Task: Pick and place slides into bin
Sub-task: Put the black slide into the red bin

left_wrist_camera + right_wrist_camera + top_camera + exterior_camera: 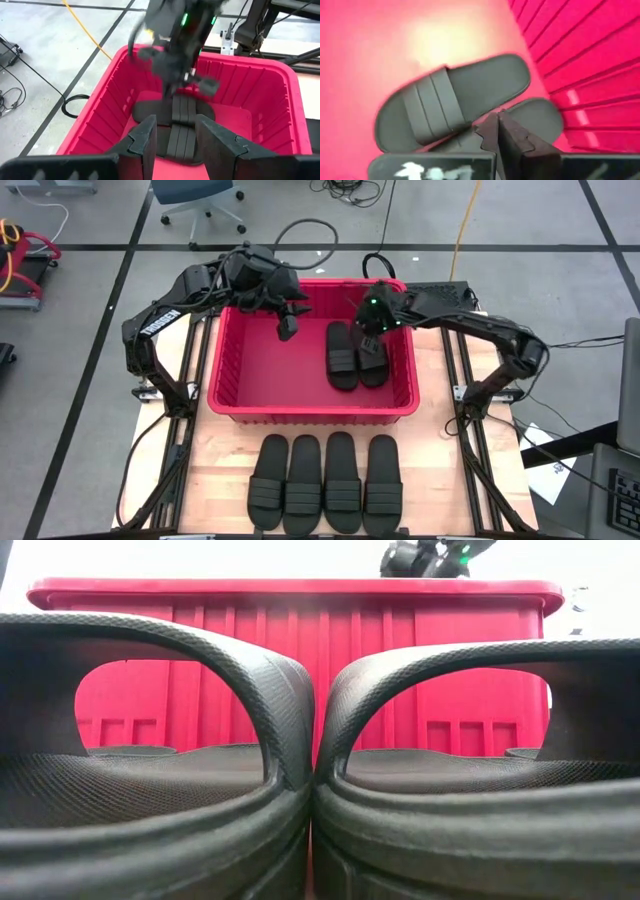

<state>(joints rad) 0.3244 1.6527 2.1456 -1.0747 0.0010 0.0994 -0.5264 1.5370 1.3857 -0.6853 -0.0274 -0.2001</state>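
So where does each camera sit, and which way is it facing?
High: overhead, straight down on the large red plastic bin and both arms.
Low: tabletop height, facing the bin past two black rubber slides; arm part above.
Left wrist: above the bin, left gripper open.
Right wrist: down on two binned slides, shared with high and left wrist.

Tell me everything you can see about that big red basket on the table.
The large red plastic bin is rectangular, with ribbed walls and a thick rim. It sits upright on the wooden table, behind a row of four black rubber slides. Two more slides lie side by side on its floor, at its right side. Both grippers hang over it.
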